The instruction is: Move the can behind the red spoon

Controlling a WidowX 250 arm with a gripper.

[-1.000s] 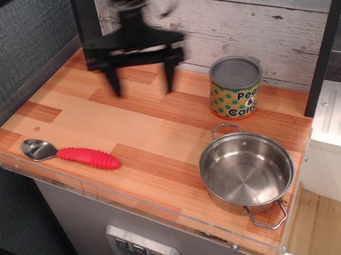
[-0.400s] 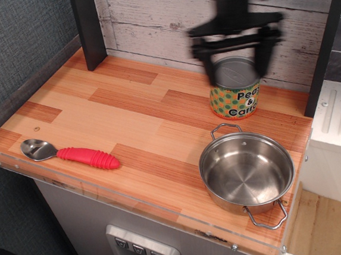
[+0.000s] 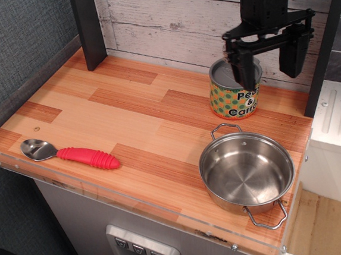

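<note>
Wooden surface (image 3: 128,119) with striped plank pattern, clear acrylic edging along the near rim. Can (image 3: 233,95) upright toward 2 o'clock on the surface, near the whitewashed back wall (image 3: 167,20); orange label with green dots, grey lid partly hidden by the gripper. Red spoon (image 3: 71,152) lying flat far off at 8 o'clock, close to the near-left edge, shiny bowl pointing to 9 o'clock, ribbed red handle running toward 3 o'clock. Well apart from the can. Steel pot (image 3: 246,171) at 5 o'clock, empty, two wire handles, one at its 12 o'clock rim just in front of the can, the other at its 5 o'clock rim over the surface edge.

Black gripper (image 3: 269,56) hanging over the right side of the can, fingers spread wide and pointing down. Left-hand finger (image 3: 241,73) in the picture overlapping the lid area, reaching down in front of the upper label; right-hand finger (image 3: 291,54) out past the can at its 3 o'clock side, against the back wall. Gripper not centred on the can, offset toward 3 o'clock. Open, nothing held between the fingers. Contact between the lower finger and the can not possible to judge from this view.

Dark upright post (image 3: 87,27) at 11 o'clock on the back corner, another dark post (image 3: 324,42) at the right edge. Grey textured wall (image 3: 14,51) at 9 o'clock.
</note>
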